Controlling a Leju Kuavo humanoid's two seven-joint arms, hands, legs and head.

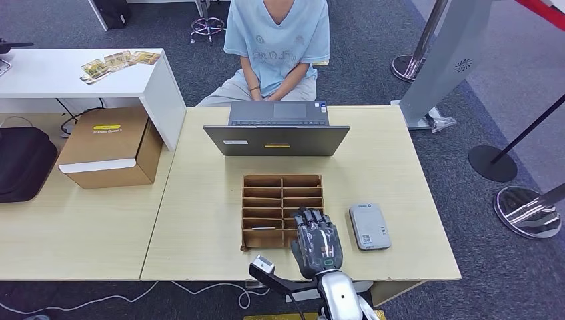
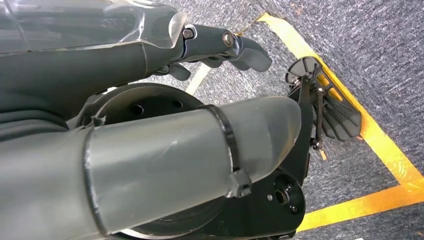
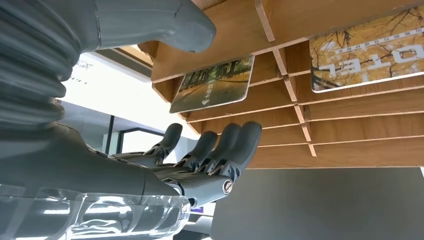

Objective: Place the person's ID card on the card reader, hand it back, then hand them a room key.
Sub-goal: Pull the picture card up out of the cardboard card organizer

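Black bag [image 1: 23,163]: far left, on the left table [image 1: 73,227].
White counter [image 1: 80,77]: far left, bearing a small fan of cards [image 1: 116,63].
Cardboard box [image 1: 110,147]: on the left table, just beside the counter's end.
Left hand [image 2: 220,47]: hangs over grey carpet with yellow floor tape [image 2: 350,110]; fingers loosely curled, nothing in them.
Main table [image 1: 200,220]: pale wood, centre.
Laptop [image 1: 276,130]: far side of the main table, lid towards the robot; a person [image 1: 276,40] in a light blue shirt sits behind it, hands together in the lap.
Rack [image 1: 263,207]: wooden, two columns of slots, just near of the laptop. Two room keys show in the right wrist view: a green card [image 3: 212,85] in one slot, a yellow card [image 3: 367,52] in a neighbouring slot of the other column. A thin edge of a card shows in a near-left slot in the head view.
Right hand [image 1: 316,240]: over the rack's near-right corner, fingers [image 3: 230,145] bent, side by side, holding nothing.
Reader [image 1: 369,227]: grey, flat, just right of the rack and the right hand; nothing on it.
ID card: cannot tell where it is.
Stanchion bases [image 1: 530,210]: floor, far right.
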